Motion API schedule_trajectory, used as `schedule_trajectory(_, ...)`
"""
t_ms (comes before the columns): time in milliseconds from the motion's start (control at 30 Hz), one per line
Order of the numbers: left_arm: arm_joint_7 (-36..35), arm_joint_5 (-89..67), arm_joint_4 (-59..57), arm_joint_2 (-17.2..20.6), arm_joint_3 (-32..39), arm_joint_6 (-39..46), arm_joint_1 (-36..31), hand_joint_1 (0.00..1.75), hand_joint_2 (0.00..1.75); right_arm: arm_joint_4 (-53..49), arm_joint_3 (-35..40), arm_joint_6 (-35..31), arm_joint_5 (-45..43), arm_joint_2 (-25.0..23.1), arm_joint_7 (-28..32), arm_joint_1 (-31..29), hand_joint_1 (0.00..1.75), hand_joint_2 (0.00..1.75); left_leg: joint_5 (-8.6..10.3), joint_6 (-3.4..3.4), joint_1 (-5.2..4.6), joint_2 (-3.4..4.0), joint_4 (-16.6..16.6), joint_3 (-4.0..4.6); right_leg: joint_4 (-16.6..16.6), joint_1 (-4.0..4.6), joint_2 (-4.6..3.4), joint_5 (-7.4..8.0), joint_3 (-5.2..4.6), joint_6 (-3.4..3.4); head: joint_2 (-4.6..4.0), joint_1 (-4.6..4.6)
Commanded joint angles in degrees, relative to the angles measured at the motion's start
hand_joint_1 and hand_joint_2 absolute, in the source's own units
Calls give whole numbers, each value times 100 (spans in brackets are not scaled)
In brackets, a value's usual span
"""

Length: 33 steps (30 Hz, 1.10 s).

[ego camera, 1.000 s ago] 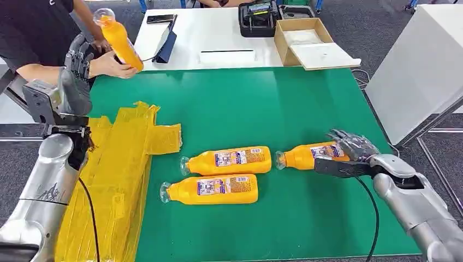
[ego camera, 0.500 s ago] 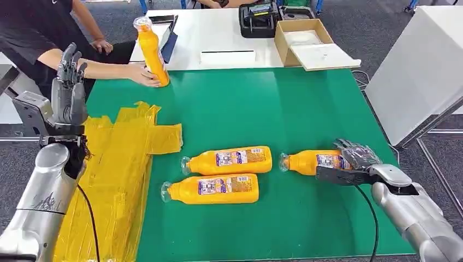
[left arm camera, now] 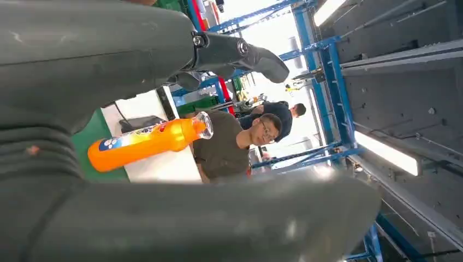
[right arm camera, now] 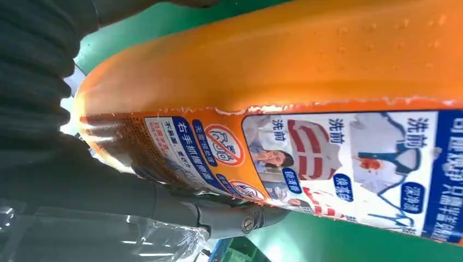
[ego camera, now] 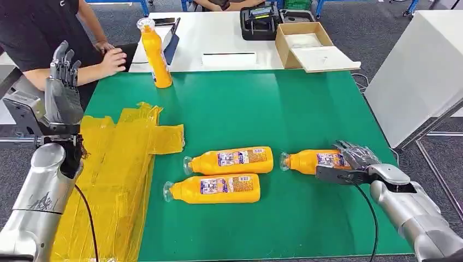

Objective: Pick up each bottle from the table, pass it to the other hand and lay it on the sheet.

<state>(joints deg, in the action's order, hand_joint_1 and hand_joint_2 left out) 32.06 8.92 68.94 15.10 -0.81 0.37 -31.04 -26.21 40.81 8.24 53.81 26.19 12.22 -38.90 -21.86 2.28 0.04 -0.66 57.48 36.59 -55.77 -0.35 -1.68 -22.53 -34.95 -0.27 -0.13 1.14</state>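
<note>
Head view: R hand [ego camera: 354,161] lay at approx 4 o'clock on the green mat [ego camera: 306,109], fingers wrapped over the base end of the rightmost lying orange detergent bottle [ego camera: 312,161], thumb on the near side; the bottle was on the mat, cap toward 9 o'clock. Two more lying bottles sat just beside it toward the middle: the far one [ego camera: 232,160] and the near one [ego camera: 214,188], almost touching each other. A fourth bottle [ego camera: 155,53] stood upright at the mat's 11 o'clock edge, w/ a person's hand [ego camera: 113,59] near it but apart. L hand [ego camera: 61,93] was raised at 9 o'clock above the yellow sheet [ego camera: 117,180], fingers straight up and apart, holding nothing. L wrist view: the upright bottle [left arm camera: 146,142] showed between the thumb and fingers w/o contact. R wrist view: the bottle's printed label [right arm camera: 349,164] faced the camera, clear of the palm, one dark finger [right arm camera: 218,213] curled under it. Judgement: step in hand was securing the R grasp. To do it well, close firmly round the wide body, not the slick label edge, lift level so the bottle can't pivot, then bring it toward 9 o'clock w/ the neck end free for the L hand to take.
</note>
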Motion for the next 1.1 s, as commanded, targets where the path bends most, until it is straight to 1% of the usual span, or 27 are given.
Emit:
schedule_trajectory(33,-16,1,-178,2,-36,-7,-133,0,0,449,290,126,32,-198,33,289,0,175,0,-20,6,-17,-6,-14,14,7,40,-4,25,-2,0,0)
schedule_trajectory(67,-16,6,-190,23,-40,-5,-123,0,0,436,305,115,43,-190,39,301,0,175,0,-11,7,-11,-3,-10,10,8,23,-2,19,-2,0,0)
schedule_trajectory(100,-13,19,-199,44,-35,0,-112,0,0,438,295,150,20,-186,58,303,0,175,1,-18,6,-14,-7,-13,14,7,34,-2,23,-2,0,0)
schedule_trajectory(133,-17,26,-223,67,-31,0,-134,0,0,428,289,172,4,-172,94,280,154,175,0,-13,8,-11,-3,-12,12,9,24,-1,22,-3,0,0)
schedule_trajectory(167,-26,53,-310,91,-39,-6,-192,0,0,405,300,194,-6,-154,134,265,175,175,2,-18,6,-15,-7,-14,14,8,35,-2,25,-2,0,0)
schedule_trajectory(233,8,94,-274,165,1,36,-145,0,0,297,266,104,-61,-142,221,296,175,175,0,-11,9,-6,-1,-10,9,9,18,0,20,-2,0,-2)
schedule_trajectory(267,6,173,-106,297,80,29,33,0,0,226,282,131,-59,-169,233,229,175,175,0,-15,8,-1,-2,-12,9,8,20,1,21,-2,0,0)
schedule_trajectory(333,-26,263,-20,436,200,-20,190,0,0,179,328,242,-31,-256,206,114,175,175,-6,-19,4,26,-4,-17,11,5,-3,10,16,3,0,0)
schedule_trajectory(400,27,344,23,534,319,-84,369,0,0,151,338,269,-36,-363,166,55,175,175,-10,-15,5,26,-3,-19,7,5,-13,8,15,2,0,-2)
schedule_trajectory(467,61,409,71,606,421,-153,557,0,0,114,347,240,-41,-382,171,6,175,175,-9,-15,4,25,-5,-22,8,4,-12,8,18,3,0,2)
schedule_trajectory(533,48,399,137,586,513,-228,647,0,0,31,334,218,-138,-368,218,-76,175,175,-7,-26,3,29,-11,-27,12,4,-3,8,20,2,0,0)
schedule_trajectory(567,13,392,169,576,564,-270,687,0,0,-87,350,228,-208,-306,252,-131,175,175,-8,-16,4,30,-3,-23,5,4,-15,8,15,4,0,-2)
schedule_trajectory(600,7,367,208,589,594,-281,736,0,0,-199,346,242,-280,-245,286,-175,175,175,-8,-19,3,29,-4,-22,4,3,-11,7,15,4,0,0)
schedule_trajectory(733,-7,341,531,581,842,-301,1072,0,0,-992,389,468,-616,222,357,-410,175,175,-9,-18,-3,31,2,-11,-5,-3,-12,5,1,6,0,-2)
schedule_trajectory(800,-51,299,733,533,1031,-364,1291,0,0,-1721,252,575,-1009,580,208,-478,175,175,-11,-18,-8,41,6,0,-14,-9,-20,4,-11,6,0,2)
schedule_trajectory(833,-53,270,807,497,1101,-411,1382,0,0,-2111,172,620,-1199,789,149,-451,175,175,-8,-13,-9,33,6,7,-14,-10,-17,4,-16,7,0,4)
schedule_trajectory(867,-60,214,879,428,1196,-496,1485,0,0,-2771,18,762,-1516,1142,4,-349,175,175,-13,-16,-13,37,11,11,-21,-13,-16,1,-24,8,0,0)
schedule_trajectory(900,-57,171,919,369,1249,-540,1540,0,0,-3240,-103,866,-1703,1407,-86,-267,175,175,-3,-8,-12,22,6,26,-16,-13,-8,5,-32,10,0,0)
schedule_trajectory(933,-50,120,979,316,1294,-574,1612,0,0,-3631,-254,945,-1912,1613,-146,-193,175,175,-9,-10,-18,19,13,32,-27,-19,2,-5,-38,11,0,4)
schedule_trajectory(967,-42,87,1012,279,1329,-591,1660,0,0,-3884,-332,1094,-1996,1735,-235,-153,175,175,-1,-4,-19,8,9,42,-22,-20,7,-3,-47,13,0,2)
schedule_trajectory(1033,-45,78,1059,229,1366,-599,1703,0,0,-4086,-430,1052,-2074,1798,-244,-97,175,175,-21,-13,-17,6,24,32,-31,-17,21,-21,-34,13,0,4)
schedule_trajectory(1100,-40,42,1228,96,1451,-639,1878,0,0,-4420,-586,1039,-2158,1816,-310,-134,175,175,-2,-3,-11,8,5,53,-7,-13,4,3,-52,12,0,0)
